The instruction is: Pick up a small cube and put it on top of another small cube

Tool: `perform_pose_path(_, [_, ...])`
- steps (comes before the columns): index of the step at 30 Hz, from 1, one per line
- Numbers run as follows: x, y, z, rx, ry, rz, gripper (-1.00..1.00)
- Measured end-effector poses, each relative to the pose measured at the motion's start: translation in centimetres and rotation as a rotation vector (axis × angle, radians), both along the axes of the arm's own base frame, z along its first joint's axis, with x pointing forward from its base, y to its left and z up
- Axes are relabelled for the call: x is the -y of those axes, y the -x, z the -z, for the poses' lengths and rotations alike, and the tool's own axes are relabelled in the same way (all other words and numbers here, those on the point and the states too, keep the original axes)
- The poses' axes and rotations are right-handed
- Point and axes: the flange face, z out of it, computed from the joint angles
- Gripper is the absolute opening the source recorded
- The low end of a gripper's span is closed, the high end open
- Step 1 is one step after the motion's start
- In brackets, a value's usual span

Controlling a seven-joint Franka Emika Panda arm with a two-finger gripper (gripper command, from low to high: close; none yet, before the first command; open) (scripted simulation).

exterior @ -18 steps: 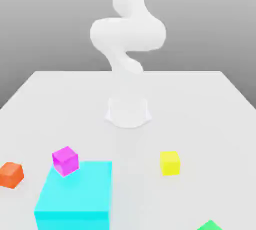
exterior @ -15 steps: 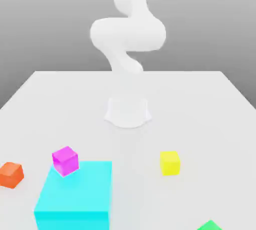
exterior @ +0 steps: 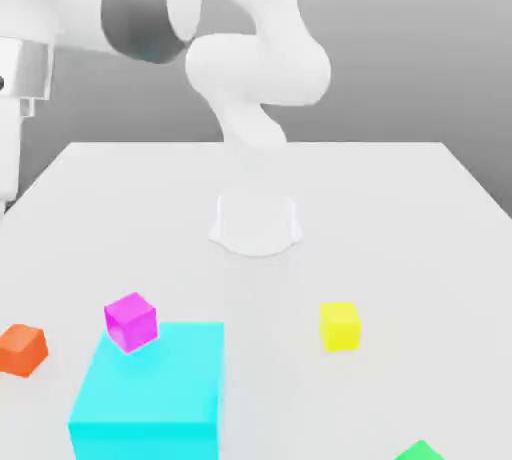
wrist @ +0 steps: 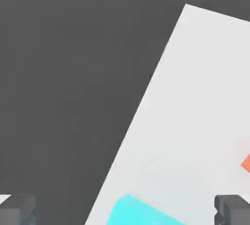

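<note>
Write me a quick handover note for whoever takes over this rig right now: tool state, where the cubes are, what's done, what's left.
Tool: open, empty, up above the table's edge.
Orange-red cube: on the table at the exterior view's left, beside the big cyan block, apart from it.
Magenta cube: at the cyan block's far corner.
Yellow cube: alone, on the exterior view's right.
Done: nothing grasped or stacked.
Left: grasp the orange-red cube, set it on another small cube.
</note>
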Motion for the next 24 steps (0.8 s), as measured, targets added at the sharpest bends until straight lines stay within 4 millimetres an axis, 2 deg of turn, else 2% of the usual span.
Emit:
perform_pose_path(2, [2.7, 2.1, 3.8, -0.035, -0.045, 0.141, 0.0])
perform_pose_path(7, [5.4, 6.8, 13.2, -0.125, -0.152, 0.433, 0.0])
perform_pose_path(9, [5.9, 7.7, 16.2, -0.141, -0.17, 0.488, 0.0])
perform_pose_path(12, [6.1, 8.1, 20.0, -0.146, -0.175, 0.504, 0.0])
perform_pose_path(13, [6.0, 8.1, 21.2, -0.146, -0.175, 0.505, -1.0])
perform_pose_path(20, [6.0, 8.1, 21.4, -0.145, -0.174, 0.506, -1.0])
perform_pose_path(24, [6.1, 8.1, 17.2, -0.145, -0.175, 0.507, -1.0])
